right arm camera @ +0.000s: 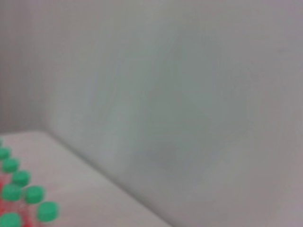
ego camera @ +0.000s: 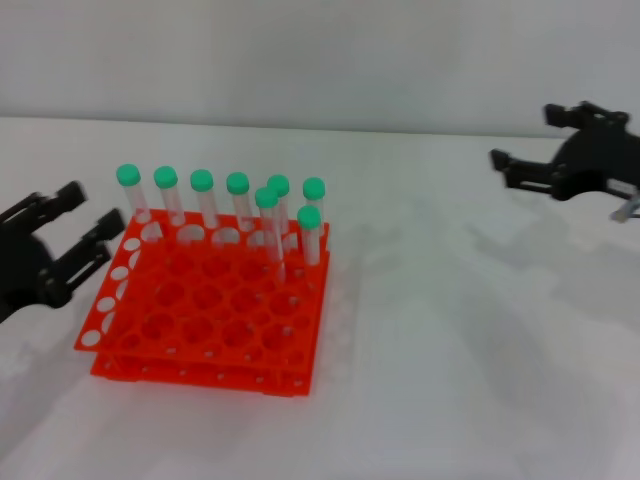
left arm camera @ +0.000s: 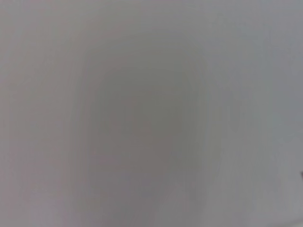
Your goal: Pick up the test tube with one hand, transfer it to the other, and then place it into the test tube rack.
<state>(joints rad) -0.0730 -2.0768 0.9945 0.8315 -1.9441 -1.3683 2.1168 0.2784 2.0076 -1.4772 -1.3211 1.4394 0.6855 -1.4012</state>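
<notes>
The orange-red test tube rack (ego camera: 205, 310) stands on the white table, left of centre. Several clear test tubes with green caps (ego camera: 237, 183) stand in its far rows; one tube (ego camera: 270, 235) leans slightly. No tube lies loose on the table. My left gripper (ego camera: 95, 207) is open and empty just left of the rack. My right gripper (ego camera: 525, 135) is open and empty, raised far to the right of the rack. The right wrist view shows green caps (right arm camera: 34, 194) and a bit of the rack (right arm camera: 4, 208). The left wrist view shows only a blank grey surface.
The white table (ego camera: 470, 330) stretches right of the rack and in front of it. A pale wall (ego camera: 320, 50) runs along the back edge.
</notes>
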